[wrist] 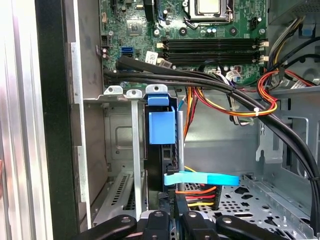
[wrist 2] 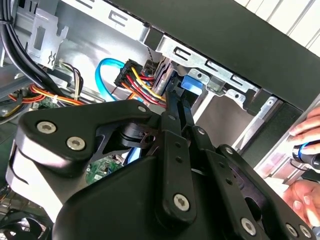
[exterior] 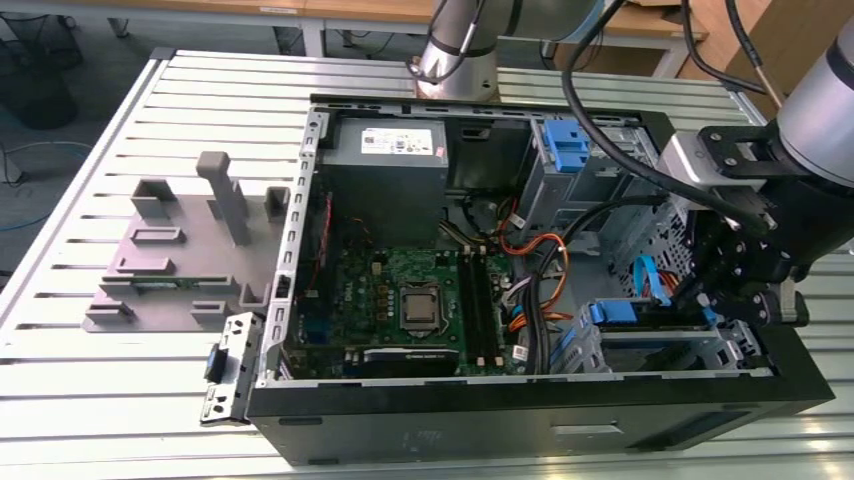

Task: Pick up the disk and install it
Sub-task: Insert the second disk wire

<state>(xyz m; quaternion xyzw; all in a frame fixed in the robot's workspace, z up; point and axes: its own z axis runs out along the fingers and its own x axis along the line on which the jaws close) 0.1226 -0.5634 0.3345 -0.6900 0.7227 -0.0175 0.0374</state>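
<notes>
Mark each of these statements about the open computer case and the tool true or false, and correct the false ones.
1. The tool is inside the case, at the drive bay. True.
2. The case's side panel is closed. False: it is open, showing the motherboard.
3. The disk lies flat on the table outside the case. False: it stands on edge in the bay.
4. A grey fixture sits on the table at the exterior view's left. True.
5. A hand is beside the case. True.
</notes>
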